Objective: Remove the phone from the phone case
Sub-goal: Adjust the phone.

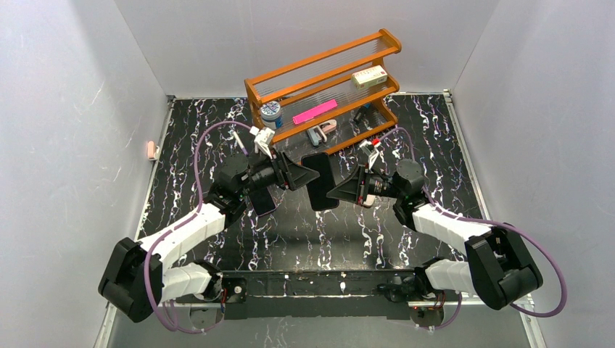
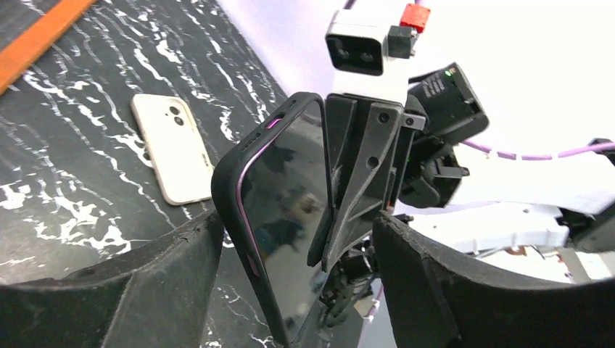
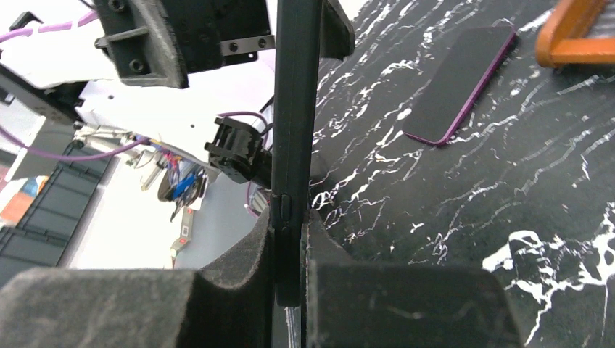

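A phone in a black case (image 1: pixel 319 181) with a purple rim is held upright above the table. My right gripper (image 1: pixel 335 191) is shut on it; in the right wrist view (image 3: pixel 290 210) the case (image 3: pixel 294 109) stands edge-on, pinched between both pads. My left gripper (image 1: pixel 303 174) is open. In the left wrist view (image 2: pixel 297 221) its fingers (image 2: pixel 109 297) stand on either side of the cased phone (image 2: pixel 286 217), whose screen faces the camera. The left finger is near the case edge; I cannot tell whether it touches.
A bare purple phone (image 3: pixel 460 83) lies flat on the marbled table (image 1: pixel 435 138), also in the top view (image 1: pixel 262 201). A cream phone case (image 2: pixel 170 148) lies on the table. An orange rack (image 1: pixel 326 87) with small items stands at the back.
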You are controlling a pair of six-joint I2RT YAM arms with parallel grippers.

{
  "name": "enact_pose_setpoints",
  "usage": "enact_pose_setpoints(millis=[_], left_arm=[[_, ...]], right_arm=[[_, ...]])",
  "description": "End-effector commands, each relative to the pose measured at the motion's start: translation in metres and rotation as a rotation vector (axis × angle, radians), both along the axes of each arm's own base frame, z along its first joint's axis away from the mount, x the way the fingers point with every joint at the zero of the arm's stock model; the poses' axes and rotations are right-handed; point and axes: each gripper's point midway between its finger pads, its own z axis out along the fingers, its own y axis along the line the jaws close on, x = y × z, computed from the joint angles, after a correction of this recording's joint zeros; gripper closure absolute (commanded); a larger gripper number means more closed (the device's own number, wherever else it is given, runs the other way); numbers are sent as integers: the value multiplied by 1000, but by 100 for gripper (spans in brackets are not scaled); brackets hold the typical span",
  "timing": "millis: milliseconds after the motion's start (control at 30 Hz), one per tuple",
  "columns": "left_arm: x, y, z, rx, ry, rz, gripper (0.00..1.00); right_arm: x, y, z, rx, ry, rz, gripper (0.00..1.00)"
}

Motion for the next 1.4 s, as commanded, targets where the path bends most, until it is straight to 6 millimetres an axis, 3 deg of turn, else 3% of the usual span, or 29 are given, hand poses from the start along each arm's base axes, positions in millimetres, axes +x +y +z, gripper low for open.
enact_pose_setpoints(millis=[0, 400, 533, 567, 800, 933, 1100, 1367], left_arm=[[-16, -8, 24, -85, -26, -126, 34], [-32, -16, 47, -127, -54, -257, 77], [-37, -15, 50, -133, -61, -277, 99], [-36, -15, 51, -138, -58, -265, 100], [-8, 0, 55, -205, 6, -31, 100], [15, 15, 59, -265, 56, 145, 100], [29, 26, 62, -328, 116, 253, 100], [36, 41, 72, -431, 144, 342, 100]], right_arm=[[-6, 3, 54, 110, -210, 92, 99], [-7, 10, 62, 91, -255, 222, 99], [2, 14, 59, 58, -242, 233, 99], [4, 15, 59, 52, -241, 226, 99], [20, 14, 56, 39, -205, 76, 55], [25, 7, 54, 75, -173, -57, 37], [18, 3, 48, 122, -140, -127, 25], [5, 16, 51, 208, -130, -131, 23]])
